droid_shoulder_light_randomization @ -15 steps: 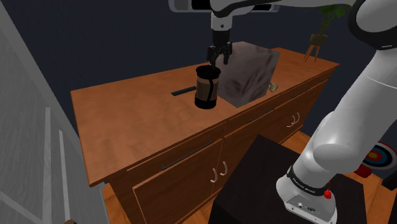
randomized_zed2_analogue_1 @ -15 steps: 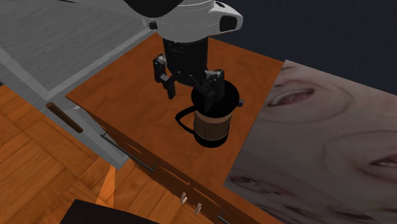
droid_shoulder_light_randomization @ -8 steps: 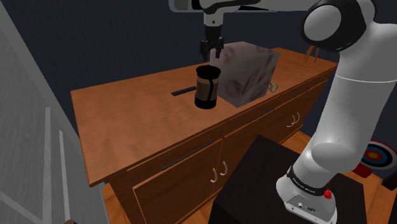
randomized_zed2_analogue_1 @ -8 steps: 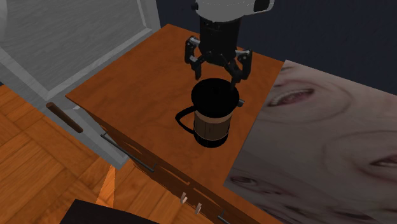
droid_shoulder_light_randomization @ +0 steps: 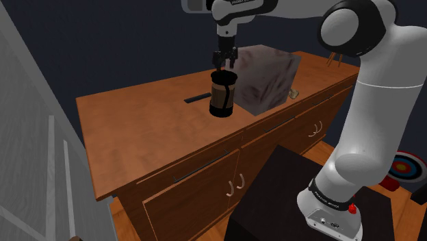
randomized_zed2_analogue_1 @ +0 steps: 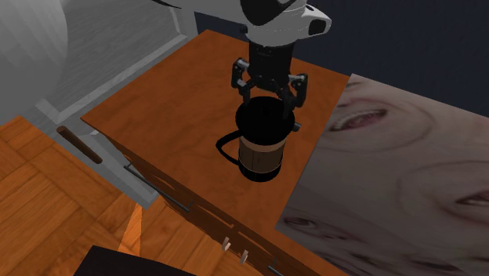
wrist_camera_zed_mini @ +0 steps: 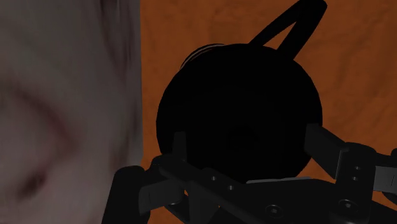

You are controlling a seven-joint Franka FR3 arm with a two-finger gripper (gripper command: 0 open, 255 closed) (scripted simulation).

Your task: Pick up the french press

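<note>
The french press (droid_shoulder_light_randomization: pixel 222 96) stands upright on the wooden sideboard (droid_shoulder_light_randomization: pixel 137 130); it has a black lid, a brown body and a black loop handle. My black gripper (droid_shoulder_light_randomization: pixel 223 63) hangs straight above it, open. In the second exterior view the gripper (randomized_zed2_analogue_1: pixel 270 92) has a finger on each side of the lid's far rim, just above the french press (randomized_zed2_analogue_1: pixel 262 153). Seen from the wrist, the round black lid (wrist_camera_zed_mini: pixel 238 114) lies between the fingers of the gripper (wrist_camera_zed_mini: pixel 248 143), and the handle points away from the hand.
A big box (droid_shoulder_light_randomization: pixel 268 79) with a blotchy pink-grey skin stands right beside the press, also seen as the box (randomized_zed2_analogue_1: pixel 400 180). A white door panel (droid_shoulder_light_randomization: pixel 34 171) is at the shoulder view's left. The dark stand (droid_shoulder_light_randomization: pixel 287 198) sits before the sideboard's drawers.
The gripper turned about its axis, moved from over the press's near side to its far side, then came down closer to the lid. The press has not moved.
</note>
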